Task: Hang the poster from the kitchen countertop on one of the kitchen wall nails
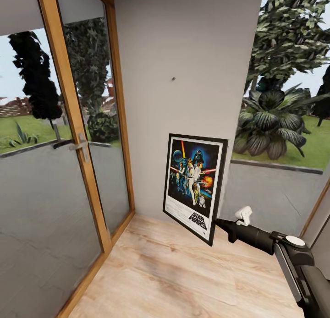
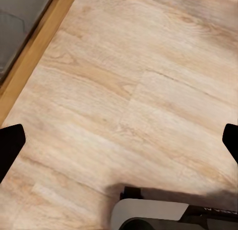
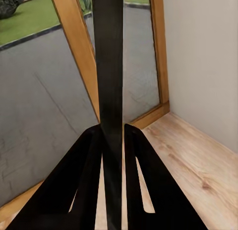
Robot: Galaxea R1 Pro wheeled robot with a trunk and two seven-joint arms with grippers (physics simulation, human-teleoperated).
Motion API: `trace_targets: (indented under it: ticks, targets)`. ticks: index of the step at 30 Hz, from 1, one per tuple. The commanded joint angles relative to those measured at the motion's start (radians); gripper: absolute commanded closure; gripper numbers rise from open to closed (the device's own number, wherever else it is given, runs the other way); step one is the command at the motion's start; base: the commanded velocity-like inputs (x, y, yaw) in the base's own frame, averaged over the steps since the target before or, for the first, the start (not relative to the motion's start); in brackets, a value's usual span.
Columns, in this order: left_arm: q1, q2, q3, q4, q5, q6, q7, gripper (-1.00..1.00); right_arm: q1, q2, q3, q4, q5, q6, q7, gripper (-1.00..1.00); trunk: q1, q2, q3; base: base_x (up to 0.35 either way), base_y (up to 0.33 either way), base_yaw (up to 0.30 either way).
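The poster [image 1: 195,186] is held edge-on between the closed fingers of the right gripper [image 3: 113,133], pinched at its lower right edge and carried upright w/ a slight tilt, well out in front of the pale wall [image 1: 183,57] and well below the wall nail [image 1: 173,79]. It is judged to be light but broad – a stiff, thin framed panel that may swing or twist about so narrow a grip, and the smooth black frame is probably slippery; a hold nearer mid-edge would likely be steadier. The left gripper [image 2: 119,140] is seen w/ fingers spread apart, nothing between them, above the wooden floor [image 2: 124,81]. Counted: one poster, one nail visible, two grippers – one glass door [image 1: 55,171] beside the wall.
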Motion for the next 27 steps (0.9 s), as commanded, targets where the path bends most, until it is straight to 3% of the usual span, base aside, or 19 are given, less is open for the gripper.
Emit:
trace_targets:
  ticks: [1,9,27]
  targets:
    - [0.0,0.0,0.001,-0.001,0.0,-0.001,-0.001,-1.0,0.0,0.0,-0.001,0.0,-0.01,0.011,0.003,1.0,0.001,0.0,0.0,0.216,0.299,0.0]
    - [0.0,0.0,0.001,-0.001,0.0,-0.001,-0.001,-1.0,0.0,0.0,0.001,0.001,-0.01,0.011,0.003,1.0,0.001,0.0,0.0,0.216,0.299,-0.068]
    - [0.0,0.0,0.001,-0.001,-0.001,-0.001,0.001,-1.0,0.0,0.0,0.001,0.002,-0.01,0.011,0.004,1.0,0.001,0.0,0.008,0.22,0.287,-0.282]
